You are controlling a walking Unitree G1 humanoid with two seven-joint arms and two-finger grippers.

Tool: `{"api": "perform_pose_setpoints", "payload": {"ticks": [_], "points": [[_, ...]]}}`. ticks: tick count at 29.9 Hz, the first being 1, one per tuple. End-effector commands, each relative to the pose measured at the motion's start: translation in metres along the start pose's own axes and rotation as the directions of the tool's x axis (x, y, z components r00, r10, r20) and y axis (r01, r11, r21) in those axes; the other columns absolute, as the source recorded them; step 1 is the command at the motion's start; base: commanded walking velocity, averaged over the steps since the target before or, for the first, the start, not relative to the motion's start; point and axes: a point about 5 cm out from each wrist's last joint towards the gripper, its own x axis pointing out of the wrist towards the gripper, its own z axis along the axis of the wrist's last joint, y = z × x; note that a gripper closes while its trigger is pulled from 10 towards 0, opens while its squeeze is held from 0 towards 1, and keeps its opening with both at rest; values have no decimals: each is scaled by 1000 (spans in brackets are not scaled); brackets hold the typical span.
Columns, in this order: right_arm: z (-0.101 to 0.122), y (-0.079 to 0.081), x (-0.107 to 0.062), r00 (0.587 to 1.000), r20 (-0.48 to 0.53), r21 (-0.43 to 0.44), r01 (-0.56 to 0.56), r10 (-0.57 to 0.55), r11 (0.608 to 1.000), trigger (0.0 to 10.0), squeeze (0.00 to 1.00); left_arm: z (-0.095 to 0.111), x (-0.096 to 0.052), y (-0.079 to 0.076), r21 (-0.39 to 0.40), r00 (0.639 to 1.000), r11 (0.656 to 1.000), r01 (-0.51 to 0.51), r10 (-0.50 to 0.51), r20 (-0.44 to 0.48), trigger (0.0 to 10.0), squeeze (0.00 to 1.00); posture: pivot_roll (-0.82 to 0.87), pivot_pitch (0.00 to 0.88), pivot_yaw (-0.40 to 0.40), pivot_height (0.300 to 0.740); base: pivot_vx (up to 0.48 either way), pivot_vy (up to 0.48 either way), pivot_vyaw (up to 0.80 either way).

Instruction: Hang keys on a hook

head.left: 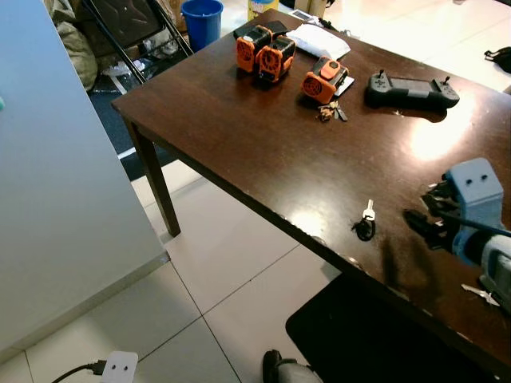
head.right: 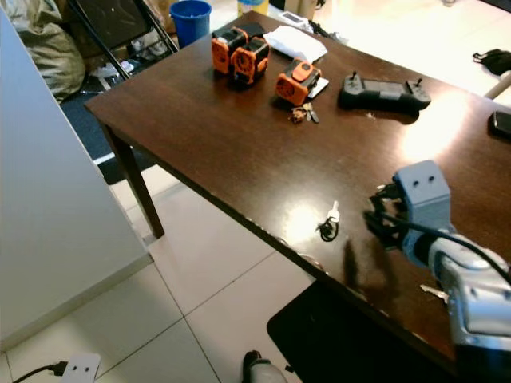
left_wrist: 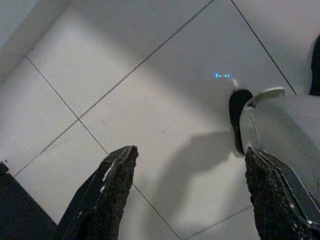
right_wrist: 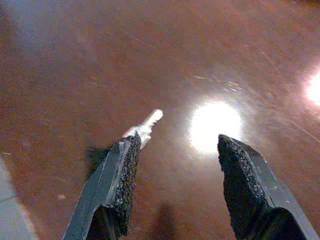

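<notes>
Now I centre my right gripper (right_wrist: 175,165) (fingers spread, empty) over the key (head.left: 366,220). Lower squarely, then pinch.

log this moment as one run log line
phase: reaching | right gripper: open over table, beside key | left gripper: open, idle above floor | key: not grasped

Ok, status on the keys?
Right gripper open, over the table, beside the key. Left gripper open, idle over floor. Key untouched near table edge.
</notes>
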Motion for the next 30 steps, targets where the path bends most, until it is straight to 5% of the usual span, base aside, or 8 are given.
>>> {"api": "perform_pose_setpoints", "payload": {"ticks": [1, 4, 14, 20, 30], "points": [[-3, -2, -5, 1000, 14, 38, 2, -2, 999, 10000, 0, -13, -3, 1, 13, 999, 1000, 3, -3, -39, 10000, 0, -106, 145, 68, 740, 0, 0, 0], [-6, 5, -10, 997, 73, 134, -32, 22, 990, 10000, 0, -13, -3, 2, 21, 999, 1000, 7, -6, -40, 10000, 0, -116, 149, 75, 740, 0, 0, 0], [-11, 22, -7, 991, 119, 175, -80, 60, 981, 10000, 0, -11, -3, 2, 35, 999, 999, 12, -11, -40, 10000, 0, -124, 152, 81, 740, 0, 0, -396], [4, 45, 4, 956, 266, 218, -187, 126, 958, 10000, 0, -8, -2, 1, 43, 999, 999, 15, -13, -35, 10000, 0, -122, 151, 82, 740, 0, 0, -267], [-5, 70, 21, 964, 215, 230, -207, 158, 951, 10000, 0, -9, -2, 1, 43, 999, 999, 14, -12, -39, 10000, 0, -118, 150, 83, 740, 0, 0, 0]]}}
